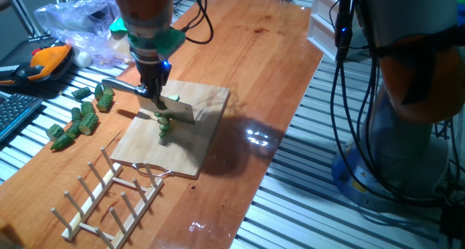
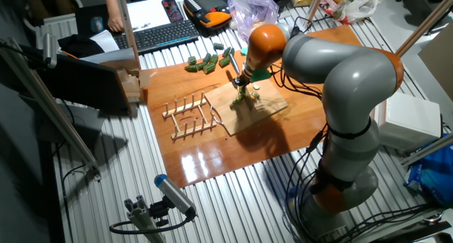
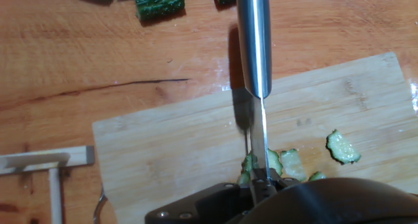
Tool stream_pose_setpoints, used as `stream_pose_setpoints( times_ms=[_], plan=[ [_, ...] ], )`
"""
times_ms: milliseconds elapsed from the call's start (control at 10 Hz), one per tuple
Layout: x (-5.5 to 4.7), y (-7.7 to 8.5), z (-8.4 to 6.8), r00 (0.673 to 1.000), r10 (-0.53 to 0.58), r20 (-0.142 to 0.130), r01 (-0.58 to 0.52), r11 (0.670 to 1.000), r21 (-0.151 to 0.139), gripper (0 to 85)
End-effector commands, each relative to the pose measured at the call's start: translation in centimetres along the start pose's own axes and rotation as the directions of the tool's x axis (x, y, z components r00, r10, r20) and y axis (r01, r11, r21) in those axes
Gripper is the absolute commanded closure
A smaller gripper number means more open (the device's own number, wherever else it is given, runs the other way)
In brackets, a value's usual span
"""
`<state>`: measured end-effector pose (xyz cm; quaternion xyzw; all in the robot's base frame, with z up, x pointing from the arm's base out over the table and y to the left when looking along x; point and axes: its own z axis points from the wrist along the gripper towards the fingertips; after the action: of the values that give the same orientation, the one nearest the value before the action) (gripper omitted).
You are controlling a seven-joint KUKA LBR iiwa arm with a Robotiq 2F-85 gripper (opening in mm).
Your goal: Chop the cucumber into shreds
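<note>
My gripper [image 1: 154,88] is shut on a knife [image 1: 171,108], whose silver handle [image 3: 253,41] points toward the left side of the table. The blade [image 3: 260,139] stands edge-down on the wooden board [image 1: 203,144]. Right under the blade lies the cucumber [image 1: 165,127], in pale green slices, partly hidden by the knife and my hand. Pale green shreds [image 3: 341,147] with dark rinds lie on the board to the right of the blade, one of them [image 3: 292,164] close to it. In the other fixed view the gripper [image 2: 243,85] hangs over the board [image 2: 263,108].
A scattered group of dark green chunks [image 1: 80,118] lies on the table left of the board. A wooden peg rack [image 1: 109,194] stands near the board's front corner. A plastic bag [image 1: 80,24], an orange tool [image 1: 47,60] and a keyboard [image 1: 11,115] sit at the left.
</note>
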<state>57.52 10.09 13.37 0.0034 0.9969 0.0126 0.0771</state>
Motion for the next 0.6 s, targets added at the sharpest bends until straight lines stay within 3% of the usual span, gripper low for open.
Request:
stream_pose_setpoints(
  times_ms=[0, 100, 500],
  plan=[
    [0.1, 0.1, -0.1, 1.0, 0.004, -0.012, -0.004, 1.0, -0.024, 85.0],
    [0.3, 0.1, 0.0, 1.0, 0.006, -0.016, -0.007, 1.0, -0.029, 85.0],
    [1.3, 0.8, 1.4, 1.0, 0.018, 0.008, -0.018, 1.0, -0.021, 85.0]
  ],
)
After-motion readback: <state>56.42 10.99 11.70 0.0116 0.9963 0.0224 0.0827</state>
